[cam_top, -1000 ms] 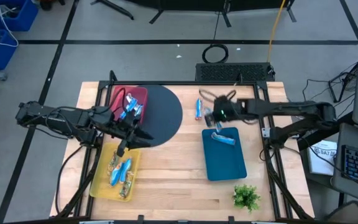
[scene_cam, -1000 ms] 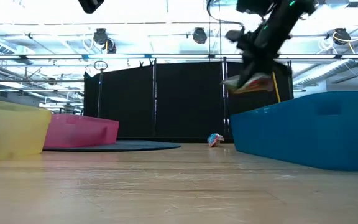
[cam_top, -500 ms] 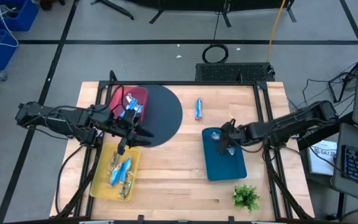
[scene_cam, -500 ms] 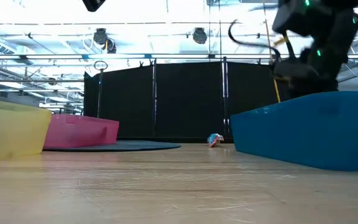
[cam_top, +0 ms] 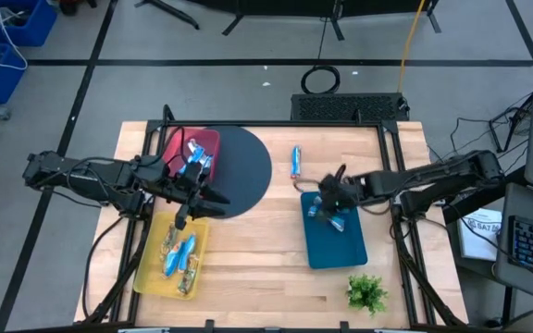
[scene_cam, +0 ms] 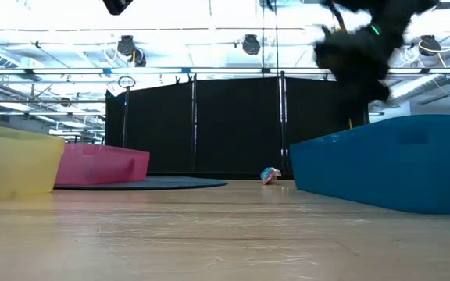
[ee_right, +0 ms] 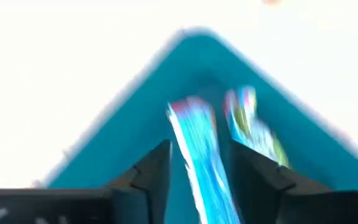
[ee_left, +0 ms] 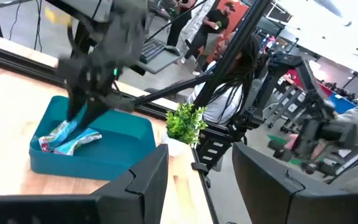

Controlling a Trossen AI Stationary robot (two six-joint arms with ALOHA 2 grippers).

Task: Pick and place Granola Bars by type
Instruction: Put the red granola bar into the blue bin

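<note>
Two granola bars (ee_left: 71,138) lie in the far left corner of the blue tray (cam_top: 340,245). My right gripper (cam_top: 323,205) hovers open just over them. In its wrist view a blue bar (ee_right: 197,146) shows in the gap between its fingers, and a second bar (ee_right: 253,124) lies beside it. One bar (cam_top: 296,162) lies loose on the table beyond the tray. More bars lie in the pink tray (cam_top: 209,141) and the yellow tray (cam_top: 152,270). My left gripper (cam_top: 218,200) waits open over the black mat, with nothing between its fingers.
A round black mat (cam_top: 248,171) lies under the pink tray at the far left. A small green plant (cam_top: 366,293) stands at the near right corner. People and equipment show in the room beyond the table in the left wrist view.
My right gripper has carried a bar from above the table's far side toward the near edge and down over the blue tray, then drawn back a little toward the tray's far left corner. The bar it held a second ago now lies in the tray beside the first.
</note>
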